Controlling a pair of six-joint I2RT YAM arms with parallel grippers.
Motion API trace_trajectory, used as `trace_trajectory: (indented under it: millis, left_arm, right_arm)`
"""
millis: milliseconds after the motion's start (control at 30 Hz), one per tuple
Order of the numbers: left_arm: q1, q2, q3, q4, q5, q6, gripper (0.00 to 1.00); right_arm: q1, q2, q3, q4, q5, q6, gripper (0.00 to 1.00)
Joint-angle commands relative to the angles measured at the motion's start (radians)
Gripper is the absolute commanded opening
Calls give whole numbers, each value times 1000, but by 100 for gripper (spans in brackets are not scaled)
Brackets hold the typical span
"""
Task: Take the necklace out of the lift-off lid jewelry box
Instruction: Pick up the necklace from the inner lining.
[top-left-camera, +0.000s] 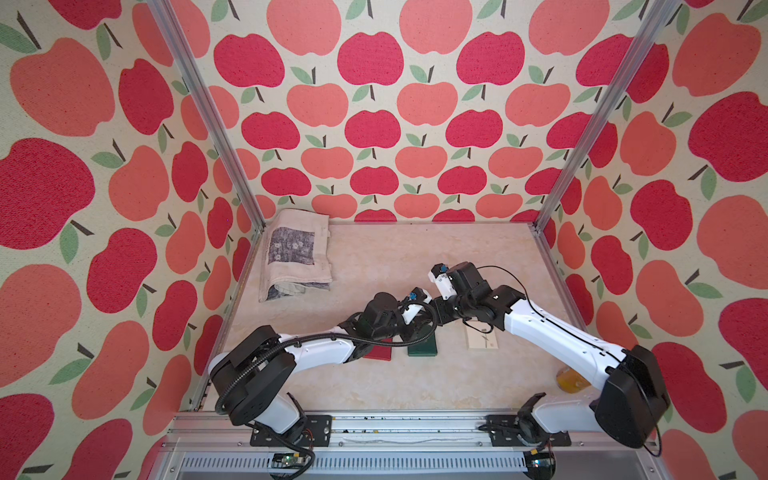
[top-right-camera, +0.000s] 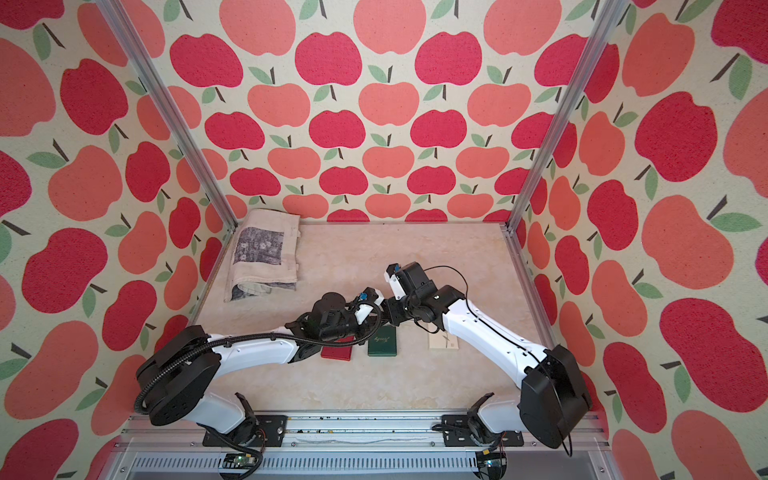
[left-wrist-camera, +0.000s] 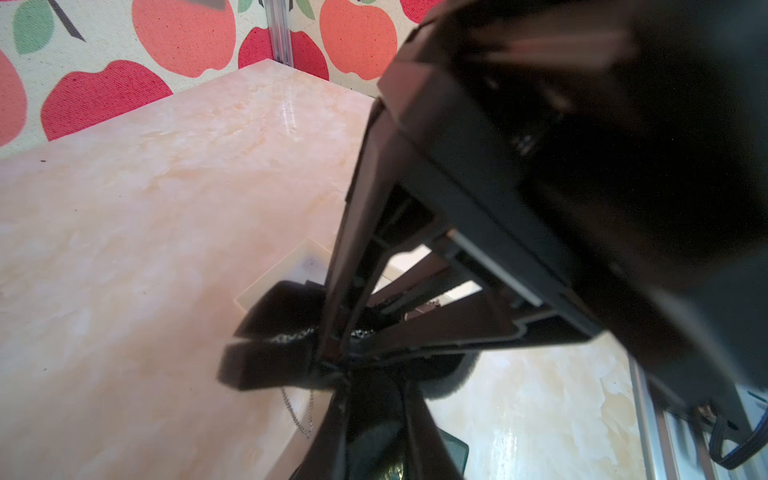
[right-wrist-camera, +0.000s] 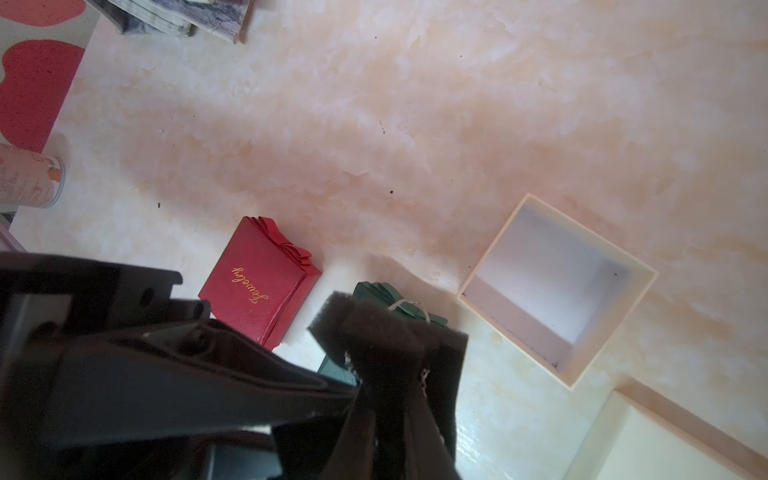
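The cream lift-off lid jewelry box (right-wrist-camera: 557, 286) stands open and bare inside, with its lid (right-wrist-camera: 665, 449) lying beside it. A black foam pad (right-wrist-camera: 386, 328) hangs above the table, and the thin silver necklace (right-wrist-camera: 409, 305) is wound round it. My right gripper (right-wrist-camera: 395, 382) is shut on the pad. My left gripper (left-wrist-camera: 365, 374) meets it from the other side, jaws closed on the pad's edge (left-wrist-camera: 274, 357). A loop of the necklace (left-wrist-camera: 301, 415) hangs beside one left finger. In both top views the two grippers (top-left-camera: 434, 318) (top-right-camera: 384, 318) meet mid-table, hiding the pad.
A red jewelry box (right-wrist-camera: 257, 291) and a green one (right-wrist-camera: 399, 293) lie just under the grippers. A folded cloth (top-left-camera: 297, 253) sits at the back left. An orange object (top-left-camera: 571, 380) lies under the right arm. A printed cup (right-wrist-camera: 29, 178) stands near the table edge.
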Motion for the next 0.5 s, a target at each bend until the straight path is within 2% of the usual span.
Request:
trace_trajectory:
  millis: [0, 167, 467]
  left_arm:
    - [-8, 9, 22, 15, 30, 5, 11]
    - [-10, 4, 7, 27, 16, 10, 0]
    - [-12, -10, -15, 40, 7, 21, 0]
  right_arm:
    - [8, -26, -6, 33, -52, 27, 15]
    - [8, -30, -7, 28, -53, 31, 18]
    - [-5, -68, -4, -8, -30, 22, 28]
